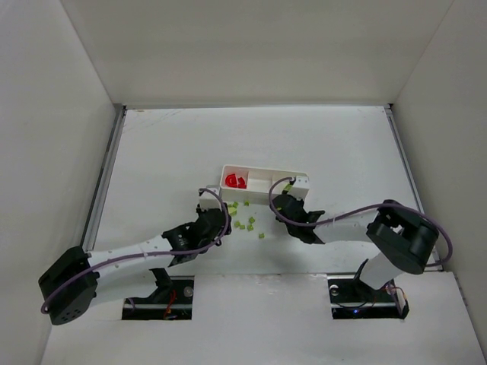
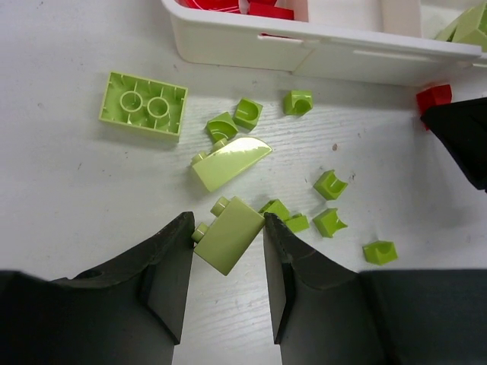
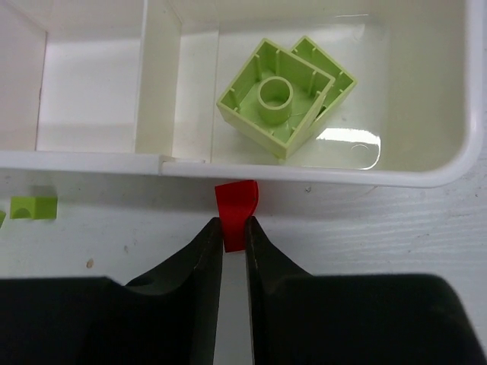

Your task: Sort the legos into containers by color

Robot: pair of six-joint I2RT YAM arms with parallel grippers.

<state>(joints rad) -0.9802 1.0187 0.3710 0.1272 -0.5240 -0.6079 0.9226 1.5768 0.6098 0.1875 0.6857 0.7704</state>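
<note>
The white tray [image 1: 263, 169] lies with its long axis from 9 to 3 o'clock in the top view, near the middle of the surface [image 1: 167, 152]. Its 9 o'clock compartment holds red pieces [image 1: 234, 181].

The right wrist view shows what the top view cannot. The 3 o'clock compartment holds two lime-green square bricks [image 3: 285, 95], hollow undersides up, one overlapping the other.

The right gripper [image 3: 234, 225] is narrowed to a slit and pinches a small red brick [image 3: 237, 199] by its lower end. The brick's long axis runs from 6 to 12 o'clock, and its top is right at the tray's near wall, outside the tray. I cannot tell whether it touches that wall.

In the left wrist view, the left gripper [image 2: 227, 222] is partly closed with a lime-green brick [image 2: 232, 245] filling the gap between its fingers. It appears gripped. The brick's long axis tilts from 7 to 1 o'clock, and its studs face 10 o'clock.

Past it, loose on the surface:
- A curved lime-green slope [image 2: 228, 163] lies just at 12 o'clock, its long axis running from 8 to 2 o'clock.
- A flat lime-green plate [image 2: 143, 104] lies underside up at 10 o'clock.
- Small lime-green pieces [image 2: 330, 185] are scattered from 12 to 3 o'clock, between the gripper and the tray wall.

The top view shows these only as green specks between the two grippers.
</note>
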